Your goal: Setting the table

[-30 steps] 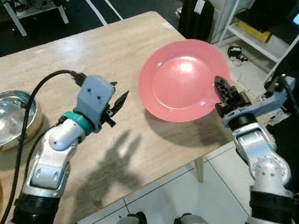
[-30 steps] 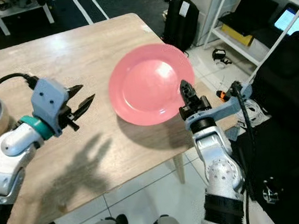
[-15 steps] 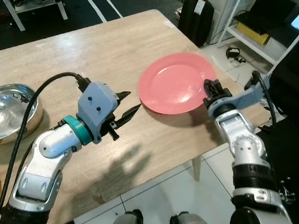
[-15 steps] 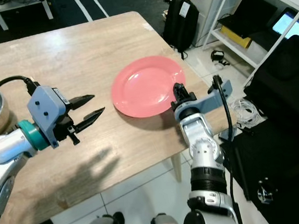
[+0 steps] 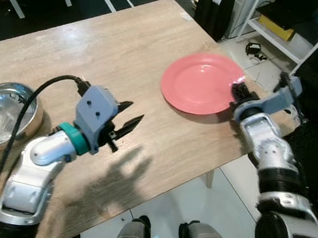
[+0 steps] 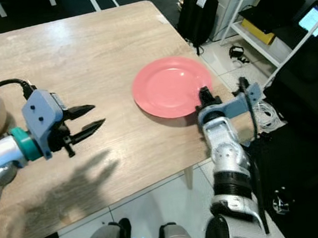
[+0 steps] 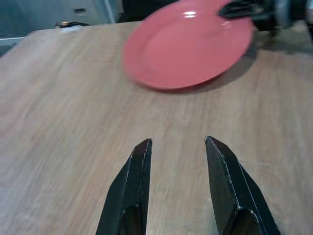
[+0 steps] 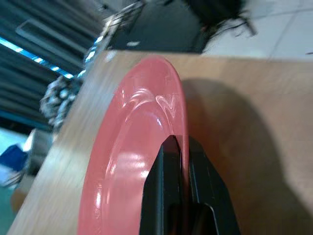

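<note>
Light wooden table (image 5: 119,50) spans most of the head views, standing on a pale tiled floor (image 5: 172,207) with a dark area beyond its far edge. To the robot's right of the table stand a white shelf unit (image 5: 283,13) and a black backpack (image 5: 216,13) on the floor.

Left arm (image 5: 35,169): reaches over the near middle of the table, a black cable (image 5: 29,102) looping from its wrist housing. Left gripper (image 6: 86,120): hovers above bare wood, its two black fingers (image 7: 139,186) spread apart with nothing between them, pointing toward the plate.

Right arm (image 5: 270,154): rises beside the table's near right corner. Right gripper (image 5: 239,93): its fingers are pinched onto the near rim of the pink plate (image 5: 203,83), one finger above the rim and one below, as the right wrist view shows (image 8: 176,161).

Pink plate: sits near the table's right edge, slightly tilted, casting a shadow on the wood beneath its near side; whether its far rim touches the table cannot be told.

Metal bowl (image 5: 5,115): rests at the table's left side, well apart from the plate.
</note>
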Tool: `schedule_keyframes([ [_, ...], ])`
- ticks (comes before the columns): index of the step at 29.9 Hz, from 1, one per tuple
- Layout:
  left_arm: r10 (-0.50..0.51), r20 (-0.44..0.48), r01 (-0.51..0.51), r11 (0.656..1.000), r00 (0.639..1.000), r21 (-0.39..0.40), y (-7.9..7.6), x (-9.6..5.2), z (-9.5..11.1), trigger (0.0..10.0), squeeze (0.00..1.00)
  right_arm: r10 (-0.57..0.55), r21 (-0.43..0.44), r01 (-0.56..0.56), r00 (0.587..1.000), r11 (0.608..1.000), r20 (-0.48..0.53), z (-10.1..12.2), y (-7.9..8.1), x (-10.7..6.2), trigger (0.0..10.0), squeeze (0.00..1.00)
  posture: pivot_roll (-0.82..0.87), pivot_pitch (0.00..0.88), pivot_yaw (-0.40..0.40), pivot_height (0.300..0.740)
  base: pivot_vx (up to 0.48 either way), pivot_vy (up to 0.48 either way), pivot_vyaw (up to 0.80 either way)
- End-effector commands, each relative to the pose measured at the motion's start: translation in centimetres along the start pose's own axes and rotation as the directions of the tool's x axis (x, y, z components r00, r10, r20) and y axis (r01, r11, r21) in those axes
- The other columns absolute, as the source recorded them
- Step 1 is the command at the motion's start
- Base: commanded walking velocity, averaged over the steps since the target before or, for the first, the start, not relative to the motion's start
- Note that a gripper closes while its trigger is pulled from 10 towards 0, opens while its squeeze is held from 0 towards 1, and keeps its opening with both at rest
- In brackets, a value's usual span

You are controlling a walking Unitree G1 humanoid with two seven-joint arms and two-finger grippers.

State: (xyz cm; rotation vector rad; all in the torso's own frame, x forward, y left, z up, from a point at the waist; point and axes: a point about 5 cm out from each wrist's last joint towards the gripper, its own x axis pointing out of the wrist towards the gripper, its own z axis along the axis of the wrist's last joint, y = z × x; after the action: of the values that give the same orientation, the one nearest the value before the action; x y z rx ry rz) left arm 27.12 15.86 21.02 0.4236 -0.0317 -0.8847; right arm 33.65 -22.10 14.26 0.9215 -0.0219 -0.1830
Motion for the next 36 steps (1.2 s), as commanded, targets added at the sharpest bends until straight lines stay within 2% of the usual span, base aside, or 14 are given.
schedule_keyframes([
  [1, -0.047, -0.024, 0.045, 0.997, 0.999, -0.061, -0.3, -0.1, -0.6, 10.0, 0.0, -0.063, -0.025, 0.063, 0.998, 0.998, -0.016, 0.0, -1.7, -0.6, 10.0, 0.0, 0.1, 0.123, 0.03, 0.74, 0.0, 0.0, 0.0],
  [5, -0.056, -0.012, 0.054, 0.991, 0.998, -0.12, -0.4, 0.0, -0.6, 10.0, 0.0, -0.088, -0.045, 0.087, 0.996, 0.995, -0.007, 0.5, -3.1, -1.5, 10.0, 0.0, 0.09, 0.119, 0.036, 0.74, 0.0, 0.0, 0.0],
  [8, -0.051, -0.009, 0.05, 0.99, 0.999, -0.131, -0.4, 0.1, -0.6, 10.0, 0.0, -0.091, -0.045, 0.091, 0.996, 0.995, -0.008, 0.6, -3.7, -1.8, 10.0, 0.0, 0.09, 0.119, 0.038, 0.74, 0.0, 0.0, 0.0],
  [14, -0.054, -0.015, 0.051, 0.99, 0.998, -0.132, -0.4, 0.2, -0.6, 10.0, 0.0, -0.095, -0.084, 0.094, 0.995, 0.992, -0.006, 0.6, -3.8, -1.8, 10.0, 0.0, 0.09, 0.119, 0.037, 0.74, 0.0, 0.0, 0.0],
  [15, -0.053, -0.017, 0.05, 0.989, 0.998, -0.136, -0.4, 0.2, -0.6, 10.0, 0.0, -0.092, -0.094, 0.091, 0.996, 0.991, -0.004, 0.7, -3.7, -1.9, 10.0, 0.45, 0.09, 0.12, 0.035, 0.74, 0.0, 0.0, 0.0],
  [17, -0.053, -0.017, 0.05, 0.989, 0.998, -0.136, -0.4, 0.2, -0.6, 10.0, 0.0, -0.092, -0.094, 0.091, 0.996, 0.991, -0.004, 0.7, -3.7, -1.9, 10.0, 0.45, 0.09, 0.12, 0.035, 0.74, 0.0, 0.0, 0.0],
  [18, -0.054, -0.02, 0.05, 0.989, 0.998, -0.141, -0.4, 0.2, -0.6, 10.0, 0.0, -0.089, -0.098, 0.088, 0.996, 0.991, -0.004, 0.9, -3.7, -2.0, 10.0, 1.0, 0.09, 0.12, 0.035, 0.74, 0.0, 0.0, 0.0],
  [23, -0.053, -0.025, 0.048, 0.988, 0.998, -0.148, -0.3, 0.2, -0.7, 10.0, 0.0, -0.074, -0.119, 0.074, 0.997, 0.99, 0.005, 1.2, -3.5, -2.1, 10.0, 1.0, 0.09, 0.12, 0.035, 0.74, 0.0, 0.0, 0.0],
  [27, -0.054, -0.024, 0.05, 0.987, 0.998, -0.154, -0.5, 0.3, -0.7, 10.0, 0.0, -0.052, -0.186, 0.063, 0.997, 0.98, 0.06, 2.4, -3.0, -2.2, 10.0, 1.0, 0.09, 0.121, 0.036, 0.74, 0.0, 0.0, 0.0],
  [28, -0.056, -0.022, 0.052, 0.986, 0.998, -0.157, -0.5, 0.4, -0.7, 10.0, 0.0, -0.014, -0.21, 0.036, 0.994, 0.977, 0.106, 3.6, -2.5, -2.6, 10.0, 0.0, 0.08, 0.123, 0.037, 0.74, 0.0, 0.0, 0.0],
  [30, -0.056, -0.022, 0.052, 0.986, 0.998, -0.157, -0.5, 0.4, -0.7, 10.0, 0.0, -0.014, -0.21, 0.036, 0.994, 0.977, 0.106, 3.6, -2.5, -2.6, 10.0, 0.0, 0.08, 0.123, 0.037, 0.74, 0.0, 0.0, 0.0],
  [32, -0.058, -0.019, 0.054, 0.986, 0.998, -0.16, -0.6, 0.6, -0.7, 10.0, 0.0, 0.053, -0.215, -0.017, 0.985, 0.976, 0.162, 5.3, -1.8, -3.2, 10.0, 0.0, 0.07, 0.122, 0.037, 0.74, 0.0, 0.0, 0.0],
  [34, -0.058, -0.019, 0.054, 0.986, 0.998, -0.16, -0.6, 0.6, -0.7, 10.0, 0.0, 0.053, -0.215, -0.017, 0.985, 0.976, 0.162, 5.3, -1.8, -3.2, 10.0, 0.0, 0.07, 0.122, 0.037, 0.74, 0.0, 0.0, 0.0],
  [36, -0.058, -0.018, 0.055, 0.986, 0.998, -0.16, -0.6, 0.8, -0.8, 10.0, 0.0, 0.091, -0.231, -0.044, 0.977, 0.972, 0.194, 6.3, -1.5, -3.6, 10.0, 0.0, 0.07, 0.122, 0.037, 0.74, 0.0, 0.0, 0.0],
])
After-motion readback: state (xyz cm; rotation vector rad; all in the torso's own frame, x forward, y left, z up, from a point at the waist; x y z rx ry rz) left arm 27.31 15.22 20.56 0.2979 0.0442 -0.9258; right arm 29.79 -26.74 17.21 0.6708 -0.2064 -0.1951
